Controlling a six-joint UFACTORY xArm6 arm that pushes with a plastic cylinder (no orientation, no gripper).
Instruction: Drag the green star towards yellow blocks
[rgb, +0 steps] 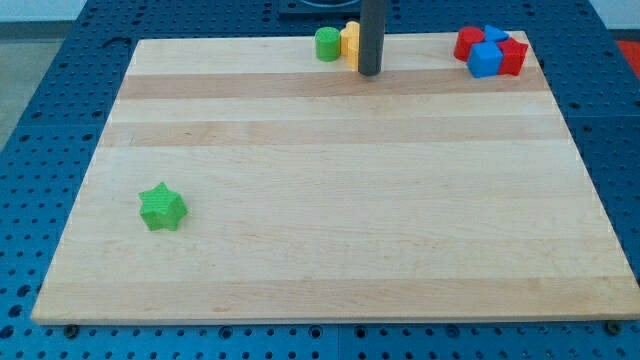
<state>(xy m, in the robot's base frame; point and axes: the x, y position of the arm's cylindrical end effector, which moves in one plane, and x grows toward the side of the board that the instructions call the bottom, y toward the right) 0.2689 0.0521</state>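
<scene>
My tip (369, 72) is at the view's top of the board (330, 250), right beside the yellow blocks (350, 42) and near a green round block (327, 44). It has no jaws and holds nothing. The green star (162, 207) sits alone, well apart, at the view's lower left. I think the job has not started. Next my tip should go past the star and push it up toward the yellow blocks.

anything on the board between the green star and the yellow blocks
Nothing visible does. The green star sits alone at the view's lower left, with bare board up to the yellow block at the top edge. My tip stands beside that block, a green cylinder on its other side.
</scene>
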